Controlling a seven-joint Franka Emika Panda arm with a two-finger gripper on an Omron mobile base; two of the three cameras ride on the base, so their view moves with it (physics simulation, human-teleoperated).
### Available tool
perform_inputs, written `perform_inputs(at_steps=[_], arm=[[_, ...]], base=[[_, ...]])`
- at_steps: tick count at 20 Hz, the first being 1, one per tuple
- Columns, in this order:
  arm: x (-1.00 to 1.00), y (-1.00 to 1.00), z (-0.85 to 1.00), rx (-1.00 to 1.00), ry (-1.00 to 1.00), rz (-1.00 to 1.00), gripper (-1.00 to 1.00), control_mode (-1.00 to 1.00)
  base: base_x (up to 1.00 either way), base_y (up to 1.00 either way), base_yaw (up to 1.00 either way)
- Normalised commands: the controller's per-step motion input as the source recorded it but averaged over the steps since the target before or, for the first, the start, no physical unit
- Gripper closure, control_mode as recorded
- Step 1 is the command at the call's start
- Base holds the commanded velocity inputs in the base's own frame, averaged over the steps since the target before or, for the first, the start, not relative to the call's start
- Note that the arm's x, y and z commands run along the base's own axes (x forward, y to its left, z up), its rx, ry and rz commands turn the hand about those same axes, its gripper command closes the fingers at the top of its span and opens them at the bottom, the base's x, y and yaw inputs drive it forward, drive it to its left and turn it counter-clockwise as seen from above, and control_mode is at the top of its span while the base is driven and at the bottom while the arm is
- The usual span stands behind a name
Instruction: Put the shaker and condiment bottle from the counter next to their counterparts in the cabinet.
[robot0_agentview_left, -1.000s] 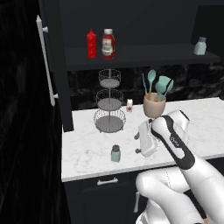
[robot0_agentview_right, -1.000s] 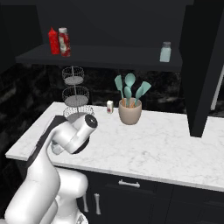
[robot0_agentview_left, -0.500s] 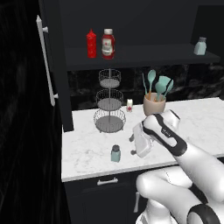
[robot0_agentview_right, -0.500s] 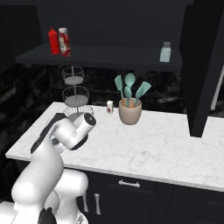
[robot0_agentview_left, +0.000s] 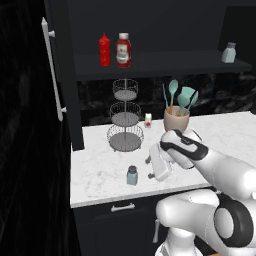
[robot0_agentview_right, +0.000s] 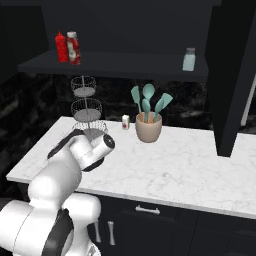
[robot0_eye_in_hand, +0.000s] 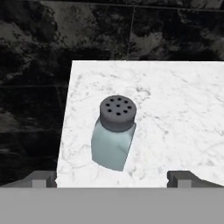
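Shaker: we found the shaker (robot0_agentview_left: 132, 175) upright on the counter (robot0_agentview_left: 100, 175), near its front edge, just left of the gripper (robot0_agentview_left: 151, 169) and apart from it.
Gripper: its jaws stood wide apart with nothing between them; in the hand view the finger tips (robot0_eye_in_hand: 41, 178) sat at either side below the shaker (robot0_eye_in_hand: 113, 132).
Edges: bare marble lay to the left of the shaker, up to the counter's left end, where the black wall dropped away.
Condiment bottle: we saw the condiment bottle (robot0_agentview_left: 123, 50) on the cabinet (robot0_agentview_left: 160, 65) shelf, just beside the slim red squeeze bottle (robot0_agentview_left: 104, 50).
Second shaker: a like shaker (robot0_agentview_left: 228, 52) stood at the shelf's right end, well apart from the bottles.
Right base view: the arm's white body covered the counter's front left; the second shaker (robot0_agentview_right: 189, 59) showed plainly.
Around: a three-tier wire stand (robot0_agentview_left: 124, 120) and a utensil pot (robot0_agentview_left: 176, 119) stood behind the gripper, a tiny jar (robot0_agentview_left: 148, 120) between them.
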Motion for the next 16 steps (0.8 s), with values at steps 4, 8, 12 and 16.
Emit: perform_inputs(at_steps=[4, 8, 12, 16], arm=[[0.00, 0.03, -0.48, 0.16, 0.00, 0.00, -1.00, -1.00], [0.00, 0.05, -0.31, 0.19, 0.03, 0.00, -1.00, -1.00], [0.00, 0.19, -0.28, 0.18, 0.01, 0.00, -1.00, -1.00], [0.00, 0.27, -0.06, 0.17, 0.00, 0.00, -1.00, -1.00]], base=[[0.00, 0.00, 0.00], [0.00, 0.00, 0.00], [0.00, 0.00, 0.00], [0.00, 0.00, 0.00]])
